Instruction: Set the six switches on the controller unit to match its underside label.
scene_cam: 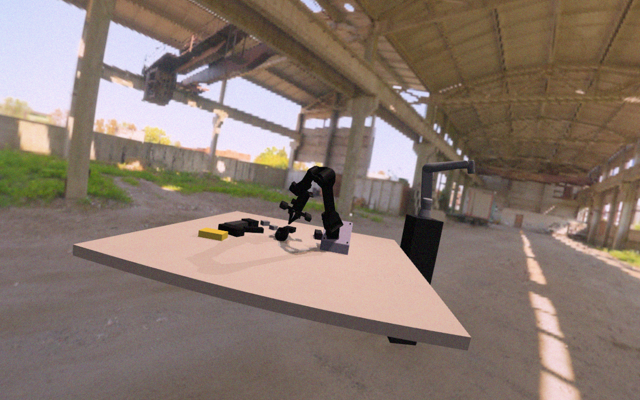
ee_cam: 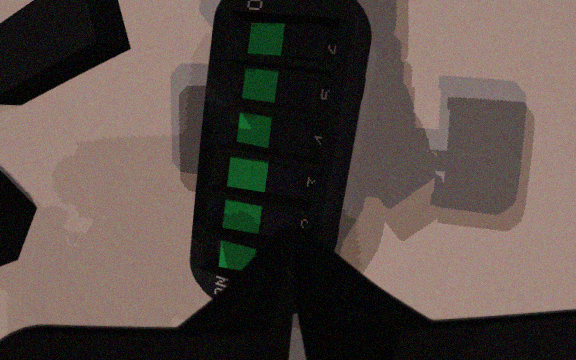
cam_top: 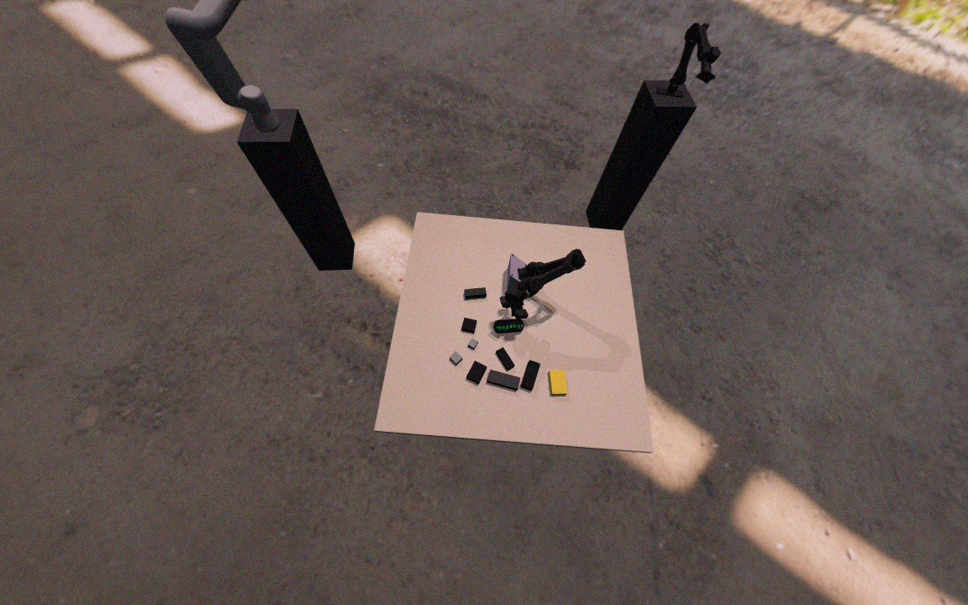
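The dark grey controller unit [cam_top: 507,329] [scene_cam: 282,233] [ee_cam: 288,125] sits flat on its base near the middle of the bench [cam_top: 592,406] [scene_cam: 272,278], with its switches facing up. In the wrist view all six rockers show their green ends in a row, with small numbers beside them. My gripper [cam_top: 518,312] [scene_cam: 294,219] [ee_cam: 292,242] is shut and empty. It points down just above the near end of the unit, and its tips cover part of the nearest switch. The label on the underside is hidden.
Several black blocks [cam_top: 503,379] [ee_cam: 48,45], a yellow block [cam_top: 557,381] [scene_cam: 212,233] and two small grey cubes [cam_top: 455,359] lie in front and to the left of the unit. The arm's base [cam_top: 515,265] [scene_cam: 337,241] stands just behind it. Two dark pillars [cam_top: 296,187] [cam_top: 638,158] stand behind the bench.
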Motion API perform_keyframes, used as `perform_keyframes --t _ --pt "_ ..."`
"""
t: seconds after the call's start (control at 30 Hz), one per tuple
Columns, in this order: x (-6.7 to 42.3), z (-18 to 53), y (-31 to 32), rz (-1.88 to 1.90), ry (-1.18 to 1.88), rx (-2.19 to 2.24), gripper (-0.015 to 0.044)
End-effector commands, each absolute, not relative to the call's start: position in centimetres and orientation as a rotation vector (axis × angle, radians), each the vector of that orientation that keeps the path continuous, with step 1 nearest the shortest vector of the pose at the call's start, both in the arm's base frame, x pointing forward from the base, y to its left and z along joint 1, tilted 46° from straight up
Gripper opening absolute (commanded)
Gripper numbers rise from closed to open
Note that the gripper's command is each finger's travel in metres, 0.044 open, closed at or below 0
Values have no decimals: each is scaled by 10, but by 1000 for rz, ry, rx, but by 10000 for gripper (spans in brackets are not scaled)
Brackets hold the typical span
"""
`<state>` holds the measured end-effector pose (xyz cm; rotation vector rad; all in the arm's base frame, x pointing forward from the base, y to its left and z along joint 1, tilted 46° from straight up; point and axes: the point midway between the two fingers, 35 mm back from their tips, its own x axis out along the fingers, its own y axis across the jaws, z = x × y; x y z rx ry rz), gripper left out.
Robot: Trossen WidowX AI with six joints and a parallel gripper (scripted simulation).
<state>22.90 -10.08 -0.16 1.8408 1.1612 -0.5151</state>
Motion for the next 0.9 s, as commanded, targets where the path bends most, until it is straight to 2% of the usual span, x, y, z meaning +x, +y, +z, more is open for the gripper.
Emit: perform_keyframes --t 0.0,0.87 --pt "212 -7 -58 -504 1294 2017 0" --pt "216 -25 -43 -507 1293 2016 0"
